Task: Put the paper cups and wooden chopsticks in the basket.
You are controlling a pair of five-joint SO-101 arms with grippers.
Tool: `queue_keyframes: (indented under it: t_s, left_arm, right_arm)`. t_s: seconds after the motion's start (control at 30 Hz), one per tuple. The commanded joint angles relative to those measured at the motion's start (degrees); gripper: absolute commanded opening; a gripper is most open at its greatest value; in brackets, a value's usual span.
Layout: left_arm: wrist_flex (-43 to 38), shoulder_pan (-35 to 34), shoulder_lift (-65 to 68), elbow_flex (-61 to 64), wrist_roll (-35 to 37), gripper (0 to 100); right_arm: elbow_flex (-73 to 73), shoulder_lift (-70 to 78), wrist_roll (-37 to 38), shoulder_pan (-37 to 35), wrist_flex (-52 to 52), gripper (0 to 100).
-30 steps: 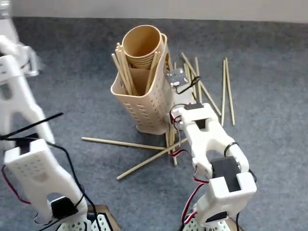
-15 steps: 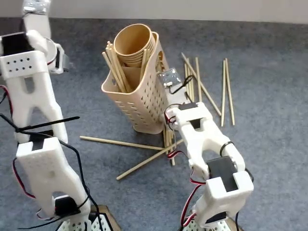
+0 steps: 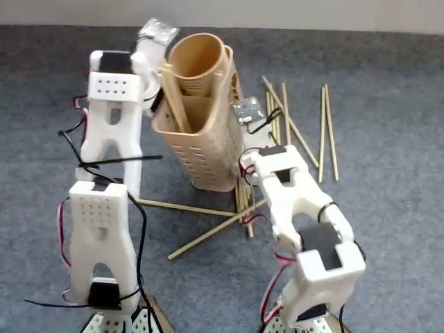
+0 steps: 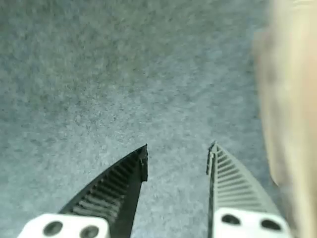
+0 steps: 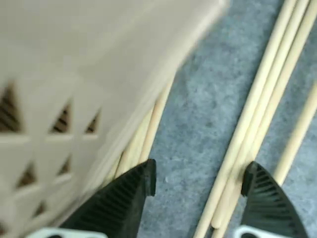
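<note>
Grey short-pile carpet (image 3: 388, 243) is seen covering the tabletop. A pale plain wall strip (image 3: 277, 12) is seen along the carpet's far edge. A brown wooden board corner (image 3: 158, 316) is seen at the carpet's near edge.

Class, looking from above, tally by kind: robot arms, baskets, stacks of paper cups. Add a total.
Robot arms: 2, left arm and right arm
Baskets: 1
Stacks of paper cups: 1
Total: 4
</note>
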Motion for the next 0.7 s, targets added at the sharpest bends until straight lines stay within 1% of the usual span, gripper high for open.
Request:
queue_keyframes:
  t_s: [0.0,0.07,0.17,0.23,0.37,0.5,0.67]
  left_arm:
    - [4.22,5.41,-3.12,-9.45,-0.88,22]
    - [4.48,5.58,-3.47,-9.80,-0.79,22]
    - [4.57,5.49,-3.56,-10.07,-0.88,22]
    - [4.57,5.58,-3.56,-9.89,-0.88,22]
    - [4.57,5.32,-3.56,-10.15,-0.97,22]
    - [4.57,2.51,-3.56,-10.15,-0.97,22]
    - [4.48,-3.47,-3.56,-11.74,-0.97,22]
  right_arm:
    - [-4.26,-0.31,0.35,-3.30,0.22,28.6]
    - [-6.99,-0.31,0.18,-3.47,0.22,28.6]
    - [-10.86,-0.22,-2.64,-5.41,1.19,28.6]
    - [-13.14,-0.04,-3.16,-7.25,3.03,28.6]
    - [-14.81,-0.40,-3.25,-9.45,3.56,28.6]
    - [-15.16,-0.40,-3.08,-6.37,6.99,28.6]
    - [-19.21,-1.71,-2.99,0.48,12.26,28.6]
